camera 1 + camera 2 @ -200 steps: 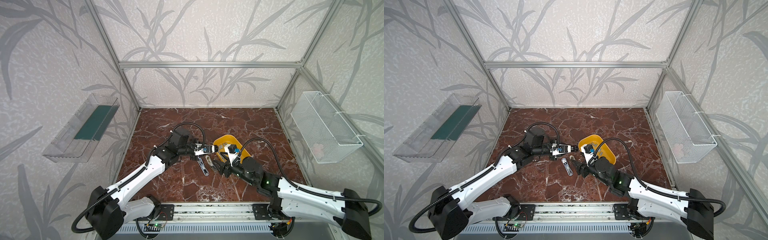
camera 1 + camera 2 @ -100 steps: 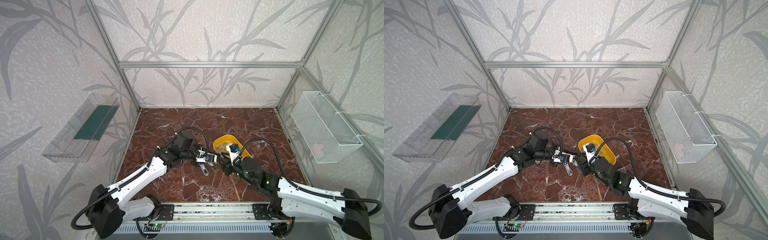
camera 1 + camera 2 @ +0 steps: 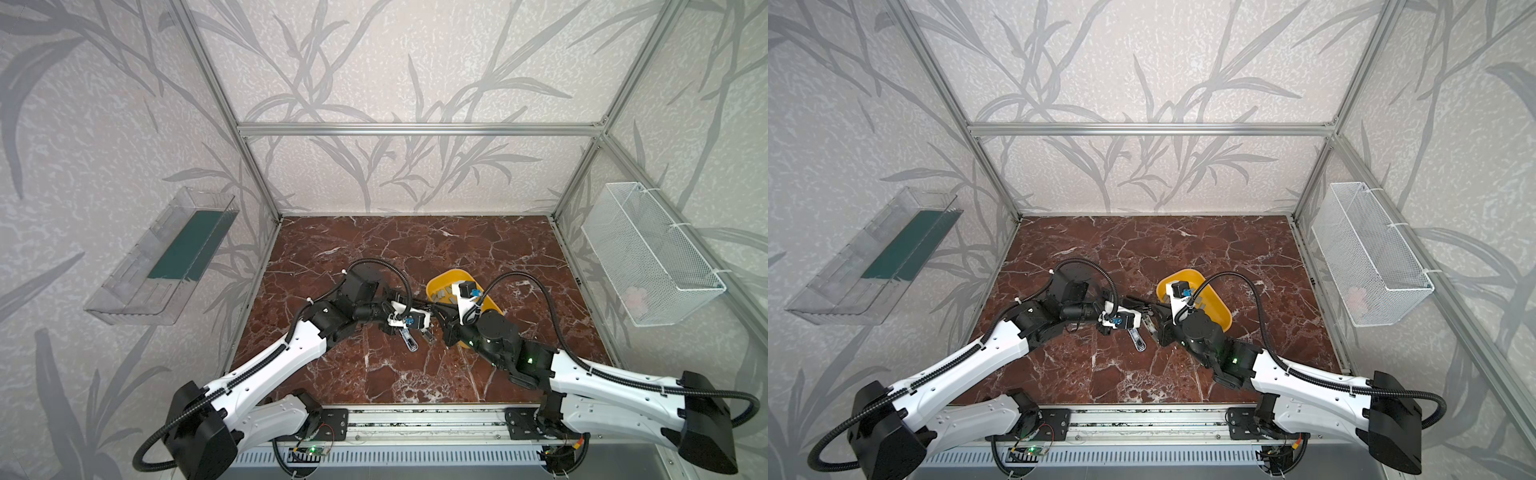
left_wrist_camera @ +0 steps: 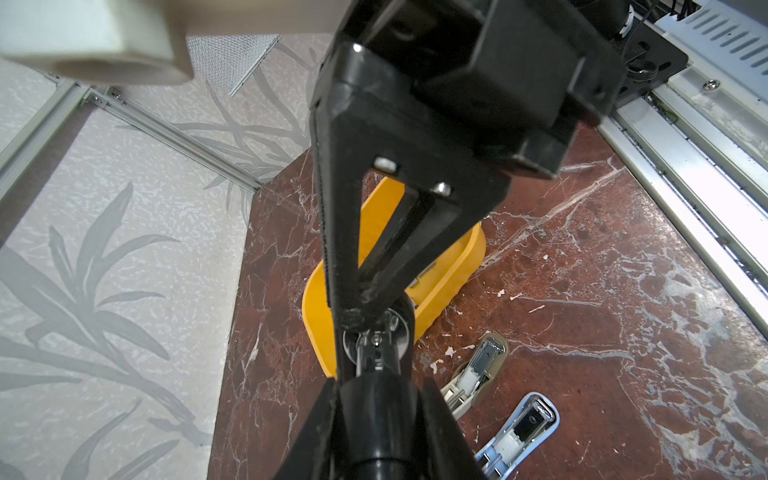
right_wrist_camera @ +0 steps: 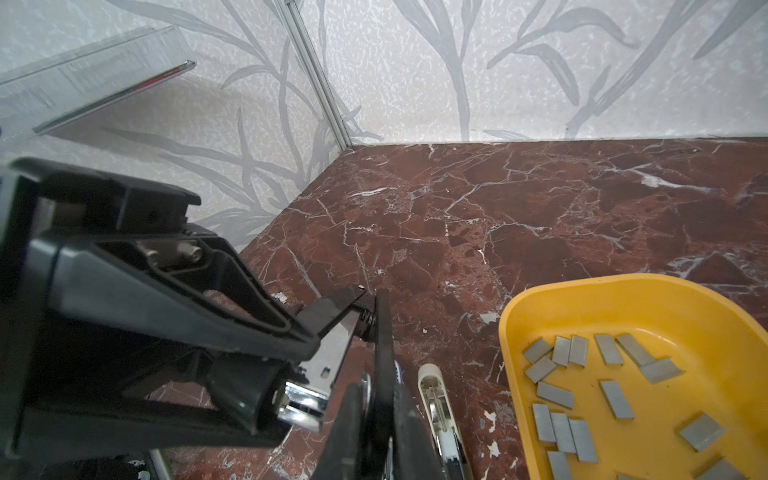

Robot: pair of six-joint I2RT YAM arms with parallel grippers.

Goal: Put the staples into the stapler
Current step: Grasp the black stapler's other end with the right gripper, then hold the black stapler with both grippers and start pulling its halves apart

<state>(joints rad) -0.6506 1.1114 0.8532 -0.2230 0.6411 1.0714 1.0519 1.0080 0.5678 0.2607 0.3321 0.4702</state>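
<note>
A black stapler (image 5: 382, 328) is held hinged open above the table between my two grippers. The left gripper (image 4: 376, 399) is shut on its body, whose metal magazine (image 5: 328, 368) shows. The right gripper (image 5: 380, 415) is shut on its thin black arm. In both top views the grippers meet mid-table, the left gripper (image 3: 422, 318) against the right gripper (image 3: 436, 311). Several flat grey staples (image 5: 577, 351) lie loose in a yellow tray (image 5: 623, 291), just right of the right gripper.
A beige stapler (image 4: 478, 372) and a blue stapler (image 4: 521, 428) lie open on the red marble table under the grippers. A clear shelf (image 3: 166, 257) hangs on the left wall and a wire basket (image 3: 648, 253) on the right wall.
My left arm has held the black stapler nearly in place by the right gripper. The right gripper's jaws have closed onto the stapler's black arm.
</note>
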